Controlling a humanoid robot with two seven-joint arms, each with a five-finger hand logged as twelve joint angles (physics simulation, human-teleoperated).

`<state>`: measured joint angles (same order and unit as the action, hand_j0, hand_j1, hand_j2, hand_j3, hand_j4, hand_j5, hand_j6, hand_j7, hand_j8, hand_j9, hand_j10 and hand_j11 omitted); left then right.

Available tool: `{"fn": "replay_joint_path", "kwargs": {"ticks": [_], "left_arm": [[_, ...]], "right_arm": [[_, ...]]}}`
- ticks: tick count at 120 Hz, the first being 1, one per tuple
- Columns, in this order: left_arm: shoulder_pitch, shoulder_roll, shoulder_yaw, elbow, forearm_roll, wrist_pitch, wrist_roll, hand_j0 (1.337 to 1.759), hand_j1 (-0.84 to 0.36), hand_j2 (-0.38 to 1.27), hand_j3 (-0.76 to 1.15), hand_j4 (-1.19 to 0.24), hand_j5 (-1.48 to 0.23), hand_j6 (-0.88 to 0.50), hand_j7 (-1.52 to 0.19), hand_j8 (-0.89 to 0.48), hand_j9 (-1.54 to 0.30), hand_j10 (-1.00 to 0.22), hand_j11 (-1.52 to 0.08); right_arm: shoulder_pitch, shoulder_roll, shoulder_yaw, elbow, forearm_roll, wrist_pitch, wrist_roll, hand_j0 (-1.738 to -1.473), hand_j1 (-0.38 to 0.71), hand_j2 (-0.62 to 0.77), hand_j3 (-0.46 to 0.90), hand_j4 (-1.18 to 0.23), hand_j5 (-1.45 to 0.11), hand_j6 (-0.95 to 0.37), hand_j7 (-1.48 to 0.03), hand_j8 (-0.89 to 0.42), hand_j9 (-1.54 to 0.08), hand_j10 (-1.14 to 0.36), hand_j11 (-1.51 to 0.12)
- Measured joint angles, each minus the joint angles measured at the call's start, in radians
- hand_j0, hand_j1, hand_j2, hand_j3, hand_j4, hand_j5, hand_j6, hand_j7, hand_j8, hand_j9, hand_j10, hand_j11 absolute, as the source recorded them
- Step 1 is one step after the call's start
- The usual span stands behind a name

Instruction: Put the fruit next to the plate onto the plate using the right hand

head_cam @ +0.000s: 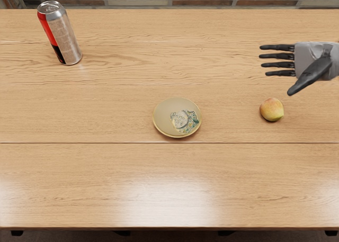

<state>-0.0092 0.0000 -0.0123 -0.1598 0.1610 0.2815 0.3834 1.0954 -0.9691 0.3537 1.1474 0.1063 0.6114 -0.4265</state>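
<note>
Right hand [306, 62] is hovering over the bench [106, 168] at 1 o'clock from the fruit [271, 109], fingers [276, 56] stretching out straight and spread, holding nothing. Fruit is sitting on the bare wood at 3 o'clock from the plate [177, 117], well apart from its rim and not touching the hand. A can [59, 33] is standing far off at 10 o'clock from the plate.
</note>
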Motion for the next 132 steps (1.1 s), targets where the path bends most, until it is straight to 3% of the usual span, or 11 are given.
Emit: {"fn": "replay_joint_path", "kwargs": {"ticks": [13, 18, 28, 41, 57, 80, 110, 132], "left_arm": [[0.000, 0.000, 0.000, 0.000, 0.000, 0.000, 0.000, 1.658, 0.35, 0.00, 0.00, 0.00, 0.00, 0.00, 0.00, 0.00, 0.00, 0.00, 0.00], [0.000, 0.000, 0.000, 0.000, 0.000, 0.000, 0.000, 1.658, 0.35, 0.00, 0.00, 0.00, 0.00, 0.00, 0.00, 0.00, 0.00, 0.00, 0.00], [0.000, 0.000, 0.000, 0.000, 0.000, 0.000, 0.000, 1.658, 0.35, 0.00, 0.00, 0.00, 0.00, 0.00, 0.00, 0.00, 0.00, 0.00, 0.00], [0.000, 0.000, 0.000, 0.000, 0.000, 0.000, 0.000, 1.658, 0.35, 0.00, 0.00, 0.00, 0.00, 0.00, 0.00, 0.00, 0.00, 0.00, 0.00], [0.000, 0.000, 0.000, 0.000, 0.000, 0.000, 0.000, 1.658, 0.35, 0.00, 0.00, 0.00, 0.00, 0.00, 0.00, 0.00, 0.00, 0.00, 0.00], [0.000, 0.000, 0.000, 0.000, 0.000, 0.000, 0.000, 1.658, 0.35, 0.00, 0.00, 0.00, 0.00, 0.00, 0.00, 0.00, 0.00, 0.00, 0.00], [0.000, 0.000, 0.000, 0.000, 0.000, 0.000, 0.000, 1.658, 0.35, 0.00, 0.00, 0.00, 0.00, 0.00, 0.00, 0.00, 0.00, 0.00, 0.00], [0.000, 0.000, 0.000, 0.000, 0.000, 0.000, 0.000, 1.658, 0.35, 0.00, 0.00, 0.00, 0.00, 0.00, 0.00, 0.00, 0.00, 0.00, 0.00]], "right_arm": [[0.017, 0.010, 0.020, 0.001, -0.006, 0.000, -0.036, -1.658, -0.35, 0.00, 0.00, 0.00, 0.00, 0.00, 0.00, 0.00, 0.00, 0.00, 0.00], [0.035, 0.012, 0.033, 0.002, -0.058, 0.000, -0.074, -1.658, -0.35, 0.00, 0.00, 0.00, 0.00, 0.00, 0.00, 0.00, 0.00, 0.00, 0.00], [0.087, 0.036, 0.047, 0.007, -0.303, 0.000, -0.135, -1.658, -0.35, 0.00, 0.00, 0.00, 0.00, 0.00, 0.00, 0.00, 0.00, 0.00, 0.00], [0.118, 0.059, 0.049, 0.082, -0.633, -0.004, -0.167, -1.658, -0.35, 0.00, 0.00, 0.00, 0.00, 0.00, 0.00, 0.00, 0.00, 0.00, 0.00], [0.046, 0.092, 0.034, 0.175, -0.908, -0.197, -0.180, -1.658, -0.35, 0.00, 0.00, 0.00, 0.00, 0.00, 0.00, 0.00, 0.00, 0.00, 0.00], [-0.066, 0.219, 0.010, 0.195, -1.094, -0.493, -0.184, -1.658, -0.35, 0.00, 0.00, 0.00, 0.00, -0.01, 0.00, 0.00, 0.00, 0.00, 0.00], [-0.185, 0.284, 0.004, 0.202, -1.215, -0.713, -0.184, -1.658, -0.32, 0.00, 0.00, -0.03, -0.03, -0.03, -0.03, -0.03, -0.03, -0.03, -0.03], [-0.218, 0.309, 0.004, 0.202, -1.244, -0.779, -0.184, -1.658, -0.24, -0.02, 0.00, -0.10, -0.12, -0.10, -0.12, -0.10, -0.12, -0.09, -0.12]]}}
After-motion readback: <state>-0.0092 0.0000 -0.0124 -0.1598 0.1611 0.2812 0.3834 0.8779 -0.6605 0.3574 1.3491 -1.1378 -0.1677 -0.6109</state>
